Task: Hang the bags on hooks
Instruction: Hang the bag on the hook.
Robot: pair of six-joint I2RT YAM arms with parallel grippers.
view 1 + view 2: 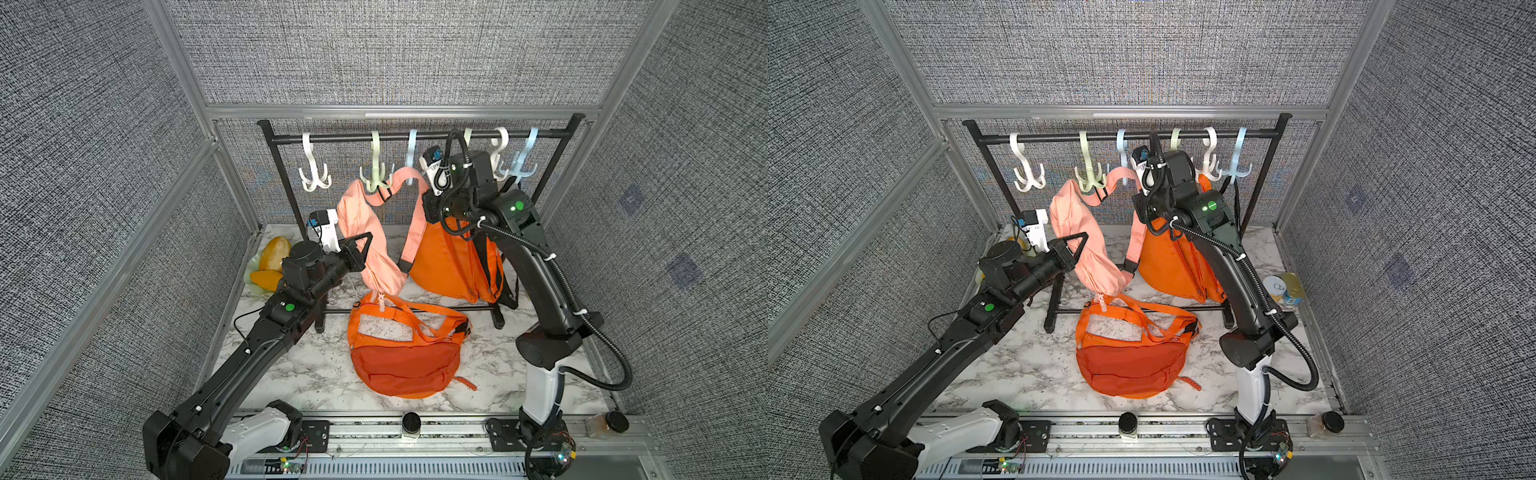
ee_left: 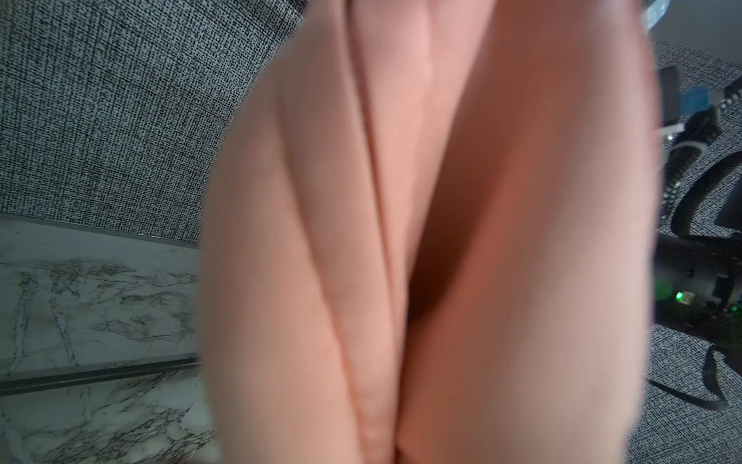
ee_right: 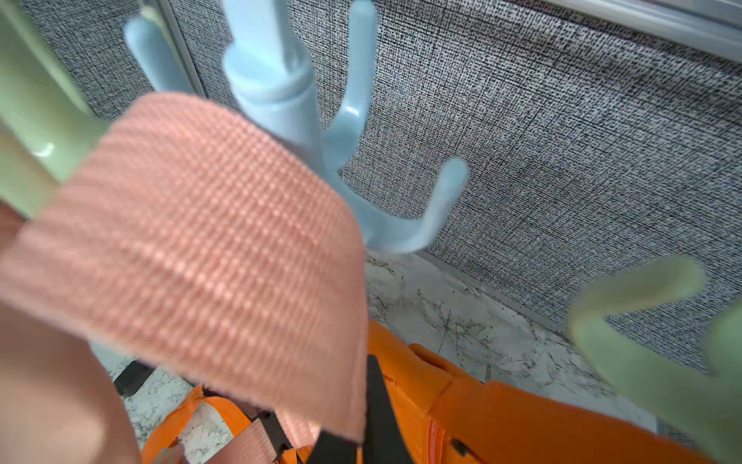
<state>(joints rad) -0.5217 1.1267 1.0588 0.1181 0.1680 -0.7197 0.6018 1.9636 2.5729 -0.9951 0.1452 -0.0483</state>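
The left tool is pinching the soft body of the peach fabric sling bag, holding it in the air above the marble-patterned tabletop, in front of the black metal rack. The right tool, closed to a pinch, is gripping the bag's woven peach strap and holding its loop up just beside the light blue plastic hook; whether the strap is sitting on a prong, I cannot tell. A flat orange bag is lying on the tabletop below.
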